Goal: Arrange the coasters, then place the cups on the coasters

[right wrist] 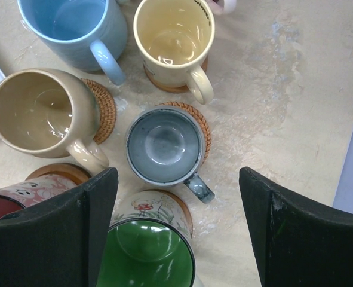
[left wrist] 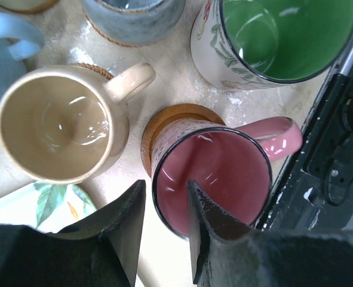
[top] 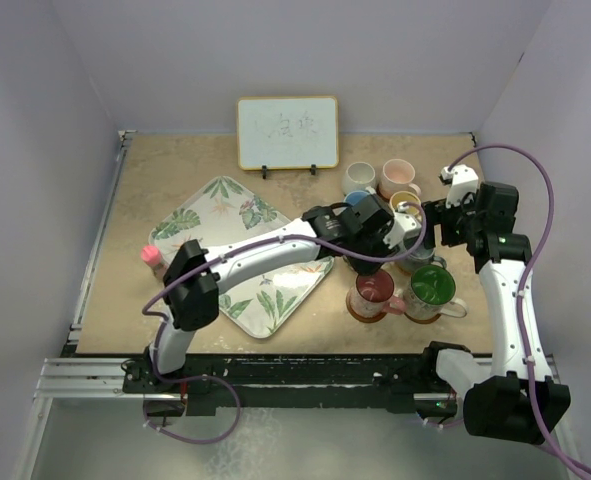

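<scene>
The red cup (left wrist: pixel 215 173) stands on its coaster (left wrist: pixel 170 116) on the desk (right wrist: pixel 272 89), beside the green cup (left wrist: pixel 284 36). The left fingers (left wrist: pixel 122 221) straddle its rim, slightly parted, one inside and one outside, not pinching it. The right fingers (right wrist: pixel 86 221) are spread wide above the grey-blue cup (right wrist: pixel 164 143), holding nothing.

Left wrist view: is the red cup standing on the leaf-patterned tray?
No. The red cup stands on a wooden coaster, and the tray lies apart from it.
</scene>
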`<state>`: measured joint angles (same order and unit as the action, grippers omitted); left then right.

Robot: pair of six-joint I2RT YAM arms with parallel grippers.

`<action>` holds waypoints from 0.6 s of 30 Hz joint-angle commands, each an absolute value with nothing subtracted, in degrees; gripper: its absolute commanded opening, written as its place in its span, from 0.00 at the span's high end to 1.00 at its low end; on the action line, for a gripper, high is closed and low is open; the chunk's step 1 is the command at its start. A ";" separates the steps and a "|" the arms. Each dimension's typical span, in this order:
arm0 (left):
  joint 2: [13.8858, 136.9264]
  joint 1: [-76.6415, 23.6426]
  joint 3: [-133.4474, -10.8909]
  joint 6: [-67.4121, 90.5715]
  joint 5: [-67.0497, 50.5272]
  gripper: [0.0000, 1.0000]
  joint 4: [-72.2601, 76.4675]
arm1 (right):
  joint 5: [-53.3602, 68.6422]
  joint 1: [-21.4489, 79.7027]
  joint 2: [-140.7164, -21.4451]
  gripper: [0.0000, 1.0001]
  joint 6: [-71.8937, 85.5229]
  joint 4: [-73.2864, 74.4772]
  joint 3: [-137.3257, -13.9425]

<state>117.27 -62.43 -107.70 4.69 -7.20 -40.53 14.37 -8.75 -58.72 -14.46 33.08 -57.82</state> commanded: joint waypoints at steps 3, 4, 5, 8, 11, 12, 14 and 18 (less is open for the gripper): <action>106.59 -61.41 -106.38 1.49 -6.54 0.65 -38.57 | 11.27 -9.13 -57.01 0.15 -13.07 31.65 -59.18; 105.59 -60.89 -105.70 1.10 -6.52 0.63 -38.40 | 10.98 -9.14 -56.92 0.14 -12.99 31.57 -59.37; 104.51 -60.46 -104.87 0.80 -6.25 0.61 -38.06 | 10.80 -9.10 -56.87 0.14 -12.94 31.58 -59.66; 100.69 -58.80 -102.32 -0.48 -4.28 0.54 -36.58 | 7.96 -9.05 -57.22 0.13 -14.26 31.00 -60.15; 97.27 -55.51 -100.55 -1.64 -2.20 0.48 -36.19 | 7.98 -9.05 -58.57 0.13 -14.40 31.66 -61.43; 96.24 -54.00 -99.95 -1.93 -1.47 0.47 -36.10 | 7.73 -8.99 -59.17 0.13 -14.52 31.97 -62.07; 94.15 -50.92 -98.79 -2.58 0.54 0.42 -35.80 | 7.12 -8.84 -60.59 0.12 -14.82 32.73 -63.61; 89.64 -45.99 -95.25 -4.63 7.98 0.31 -34.38 | 6.03 -8.54 -63.79 0.11 -15.51 33.50 -67.07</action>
<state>95.18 -49.98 -98.02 -1.65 -0.16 -37.58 8.16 -8.75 -61.78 -14.59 33.71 -62.35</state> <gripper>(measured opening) 0.645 0.880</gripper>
